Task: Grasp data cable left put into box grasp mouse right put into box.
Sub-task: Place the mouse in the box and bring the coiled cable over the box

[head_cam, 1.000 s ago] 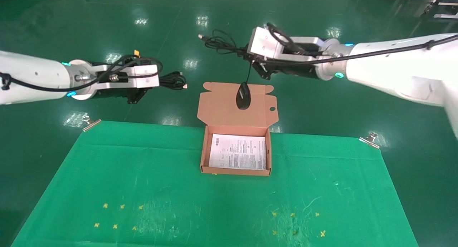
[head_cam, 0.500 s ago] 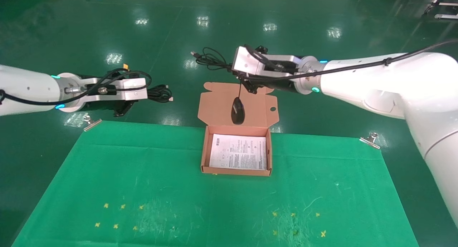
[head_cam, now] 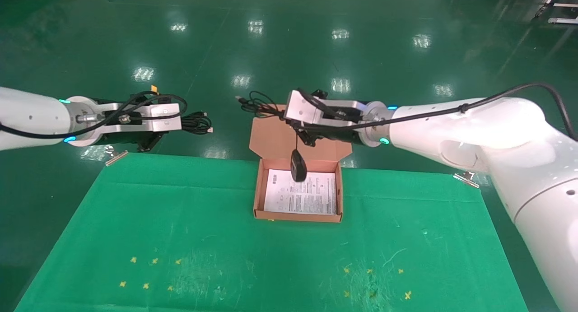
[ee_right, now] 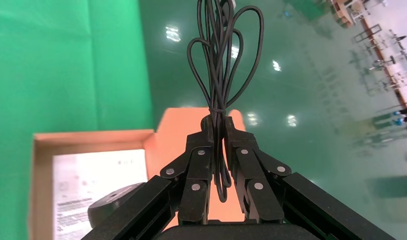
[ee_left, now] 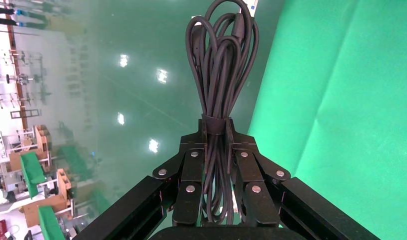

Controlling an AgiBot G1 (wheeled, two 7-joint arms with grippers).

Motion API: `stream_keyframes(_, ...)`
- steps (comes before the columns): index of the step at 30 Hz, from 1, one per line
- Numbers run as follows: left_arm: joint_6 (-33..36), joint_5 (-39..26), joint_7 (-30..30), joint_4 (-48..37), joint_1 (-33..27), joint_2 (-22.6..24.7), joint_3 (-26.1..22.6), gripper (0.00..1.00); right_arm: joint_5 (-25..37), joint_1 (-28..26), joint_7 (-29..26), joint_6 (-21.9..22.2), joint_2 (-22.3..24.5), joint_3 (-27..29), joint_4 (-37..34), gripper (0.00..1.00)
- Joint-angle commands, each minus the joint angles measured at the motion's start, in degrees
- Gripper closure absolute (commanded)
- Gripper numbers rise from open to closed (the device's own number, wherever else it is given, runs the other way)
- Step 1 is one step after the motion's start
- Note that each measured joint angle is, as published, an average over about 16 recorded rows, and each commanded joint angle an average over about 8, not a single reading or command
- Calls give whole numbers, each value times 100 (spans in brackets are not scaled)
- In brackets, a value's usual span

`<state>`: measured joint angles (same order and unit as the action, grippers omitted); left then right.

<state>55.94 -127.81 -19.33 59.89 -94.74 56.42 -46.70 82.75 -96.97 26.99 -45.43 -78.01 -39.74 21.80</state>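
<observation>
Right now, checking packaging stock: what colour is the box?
Orange-brown cardboard box, white printed sheet inside; clearest in head view.

You'll find the box (head_cam: 298, 215), a shallow orange-brown cardboard mailer, open on the green cloth near its far edge, its tabbed lid flap laid back toward twelve o'clock and a white printed sheet as its floor. The mouse (head_cam: 298, 171), small, black and oval, hangs by its thin cord above the box's far wall, the cord bunched in loops higher up. At about nine o'clock from the lid, well apart, the data cable (head_cam: 197, 123) is a thick black looped bundle held off the table.
</observation>
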Motion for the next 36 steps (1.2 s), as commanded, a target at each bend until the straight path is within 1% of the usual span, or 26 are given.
stream_keyframes(1,5,-12,-20,20,6,-4,-1,100,-71,53,-52,10,-4,-93,31,100)
stream_keyframes(8,10,-25,-40,42,11,-9,-1,100,-364,220,-326,117,-7,-455,199,100)
stream_keyframes(13,11,-28,-46,47,13,-10,-2,100,-459,297,-621,292,-9,-768,118,100)
stream_keyframes(19,12,-30,-49,50,14,-10,-2,100,-413,335,-1084,509,-13,-1206,-103,100)
stream_keyframes(24,12,-31,-50,51,14,-11,-2,100,-328,357,-1451,594,-17,-1574,-187,100)
stream_keyframes(36,12,-31,-51,52,14,-11,-2,100,-331,476,-1990,948,-47,-2250,63,100)
